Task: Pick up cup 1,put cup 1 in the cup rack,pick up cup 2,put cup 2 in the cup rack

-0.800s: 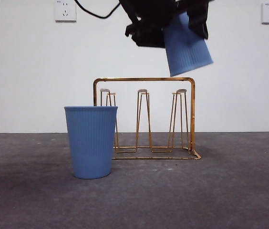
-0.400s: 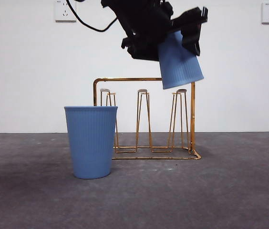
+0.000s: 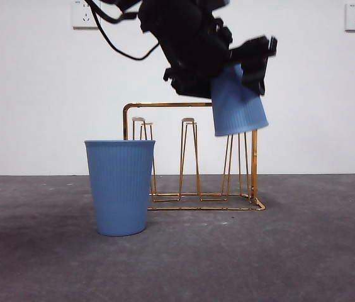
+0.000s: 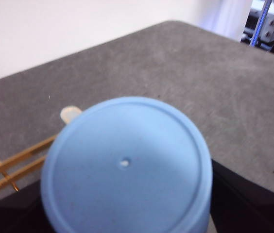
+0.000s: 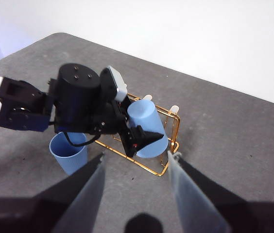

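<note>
low front view and high right wrist view share the rack [image 3: 190, 157].

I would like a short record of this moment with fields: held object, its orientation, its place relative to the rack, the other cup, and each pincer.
held object: blue cup, in the left pincer
orientation: upside down, tilted
place: above the right end of the cup rack, covering a peg top in the front view
other cup: second blue cup, upright on the table, left of the rack
left pincer: shut on the cup
right pincer: open, waiting
</note>
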You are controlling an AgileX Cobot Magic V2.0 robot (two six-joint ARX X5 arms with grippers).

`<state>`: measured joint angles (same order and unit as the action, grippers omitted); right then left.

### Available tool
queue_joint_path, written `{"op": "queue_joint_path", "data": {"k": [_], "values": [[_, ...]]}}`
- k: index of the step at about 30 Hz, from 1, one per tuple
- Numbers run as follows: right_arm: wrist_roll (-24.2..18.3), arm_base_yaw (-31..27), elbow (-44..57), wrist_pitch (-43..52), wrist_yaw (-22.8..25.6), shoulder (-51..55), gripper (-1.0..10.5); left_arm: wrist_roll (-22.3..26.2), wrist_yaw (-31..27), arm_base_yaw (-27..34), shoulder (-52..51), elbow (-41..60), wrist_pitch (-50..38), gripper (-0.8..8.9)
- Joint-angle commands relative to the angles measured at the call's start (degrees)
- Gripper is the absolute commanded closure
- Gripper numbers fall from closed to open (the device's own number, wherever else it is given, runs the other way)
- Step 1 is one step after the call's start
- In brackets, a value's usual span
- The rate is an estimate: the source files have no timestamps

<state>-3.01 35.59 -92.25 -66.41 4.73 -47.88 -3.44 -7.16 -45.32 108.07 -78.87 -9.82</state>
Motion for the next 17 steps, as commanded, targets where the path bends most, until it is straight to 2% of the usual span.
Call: {"op": "queue_joint_path", "data": {"k": [1,17], "values": [[-0.09,-0.02,0.26,0.07,0.2,0.11,7.3,0.52,0.02,0.13,1.77,-0.42,-0.79,8.22],[-0.2,-0.02,0.28,-1.33,0.2,0.09,7.3,0.52,-0.37,0.17,6.29,-0.42,-1.75,8.22]]}}
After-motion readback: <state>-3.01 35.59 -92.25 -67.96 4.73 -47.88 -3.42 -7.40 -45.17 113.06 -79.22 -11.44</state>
